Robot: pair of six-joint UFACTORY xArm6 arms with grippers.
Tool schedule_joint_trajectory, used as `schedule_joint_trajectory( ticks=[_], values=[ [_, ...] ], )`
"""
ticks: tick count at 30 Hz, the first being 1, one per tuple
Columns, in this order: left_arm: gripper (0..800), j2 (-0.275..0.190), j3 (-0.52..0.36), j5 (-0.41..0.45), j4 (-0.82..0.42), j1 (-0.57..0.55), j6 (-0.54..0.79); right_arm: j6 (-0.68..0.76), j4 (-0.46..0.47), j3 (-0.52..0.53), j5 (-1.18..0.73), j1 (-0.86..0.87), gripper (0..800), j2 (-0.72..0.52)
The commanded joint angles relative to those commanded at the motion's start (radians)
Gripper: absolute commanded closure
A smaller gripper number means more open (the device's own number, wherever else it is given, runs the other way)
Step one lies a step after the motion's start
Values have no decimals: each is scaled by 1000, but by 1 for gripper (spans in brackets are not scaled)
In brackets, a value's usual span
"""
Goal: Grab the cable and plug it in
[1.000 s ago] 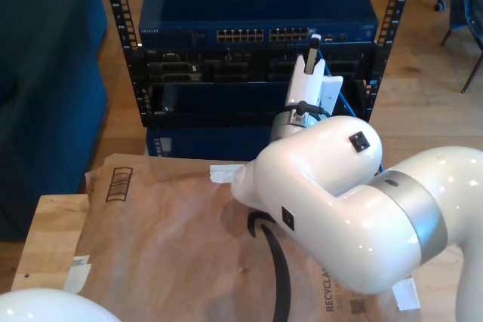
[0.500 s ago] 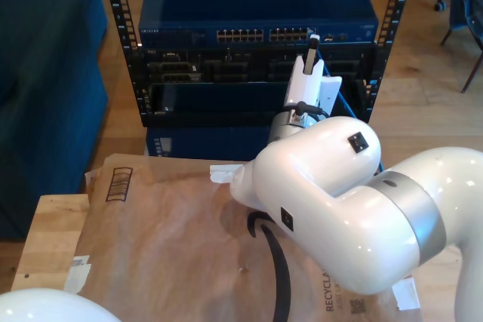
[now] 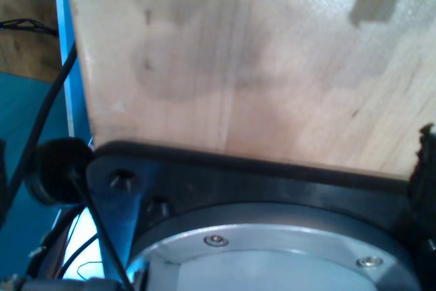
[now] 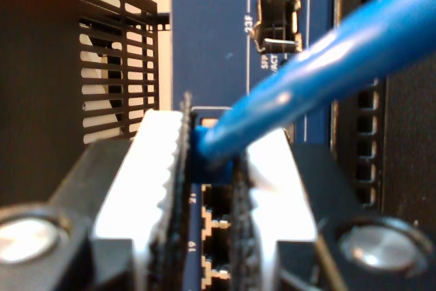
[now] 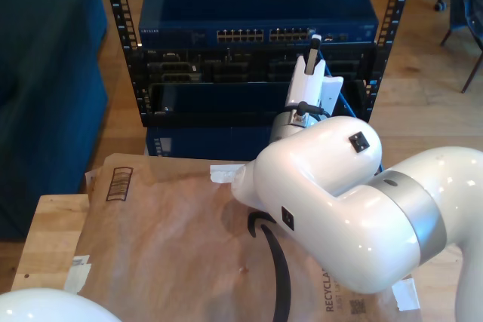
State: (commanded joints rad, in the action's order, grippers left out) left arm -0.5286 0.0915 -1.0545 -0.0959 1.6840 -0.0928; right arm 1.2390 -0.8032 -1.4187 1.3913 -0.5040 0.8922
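Observation:
The cable (image 4: 327, 66) is bright blue and runs in slantwise to its blue plug (image 4: 203, 149). My second gripper (image 4: 208, 189) is shut on that plug, which is squeezed between its white ridged fingers (image 4: 160, 168). The plug sits right in front of the numbered port row (image 4: 214, 226) of the blue switch (image 4: 218, 46); I cannot tell whether it is inside a port. In the exterior view my second gripper (image 5: 312, 41) reaches up from the big white arm (image 5: 339, 201), its tips at the right end of the switch's port row (image 5: 264, 35).
The black rack (image 5: 256, 73) holds the blue switch (image 5: 256, 5) and darker units below. Brown paper (image 5: 181, 246) covers the wooden table (image 5: 49, 231). The first wrist view looks at pale wood (image 3: 238, 66), a black mount (image 3: 225, 175) and dark cables (image 3: 48, 100).

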Motion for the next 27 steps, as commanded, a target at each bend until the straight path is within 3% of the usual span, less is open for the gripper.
schedule_joint_trajectory(
  ticks=[27],
  values=[
    [0,-2,0,0,0,0,2,0,6,-9,-11,6,800,0]
  ],
)
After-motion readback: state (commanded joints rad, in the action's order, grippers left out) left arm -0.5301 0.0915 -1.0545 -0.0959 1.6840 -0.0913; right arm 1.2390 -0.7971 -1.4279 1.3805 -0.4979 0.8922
